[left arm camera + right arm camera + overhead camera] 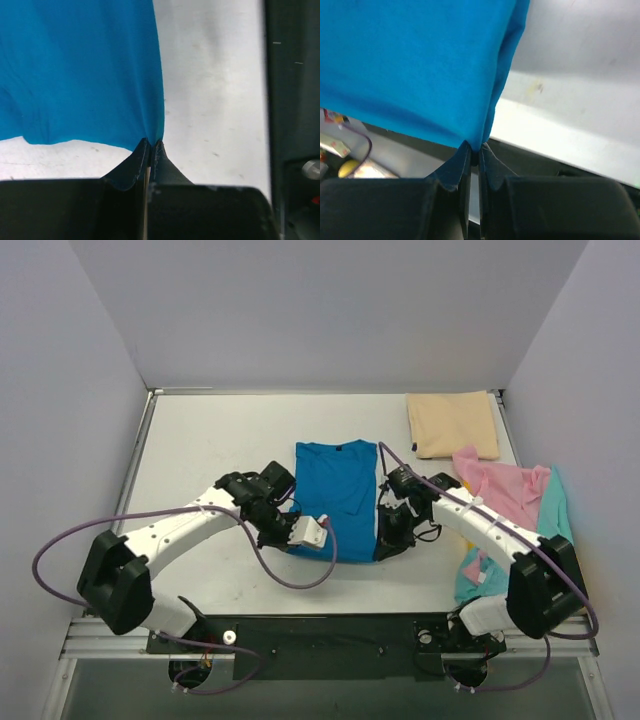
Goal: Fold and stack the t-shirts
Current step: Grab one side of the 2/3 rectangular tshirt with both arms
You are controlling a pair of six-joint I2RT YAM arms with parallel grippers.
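Closest in my wrist views are my own dark fingers. My left gripper [151, 143] is pinched all but closed, with only a thin slit between the fingertips, and a corner of the blue t-shirt [80, 70] is caught in it. The cloth fans up and to the left from that pinch, with light creases running toward the tips. My right gripper [474, 148] is closed a little less tightly on another corner of the same shirt, and the fabric there bunches into a narrow fold at the tips before spreading wide above them.

From above, the blue t-shirt lies near the middle of the table [220, 440], neck toward the far side. My two grippers sit at its near corners, left on the left and right on the right, and both arms bend inward to meet it.

The beige t-shirt [453, 424] lies flat in the far right corner, apart from the blue one. Just nearer than it, the pink t-shirt [505, 490] is rumpled along the right edge, lying over the teal t-shirt [558, 510], and my right arm crosses in front of both.
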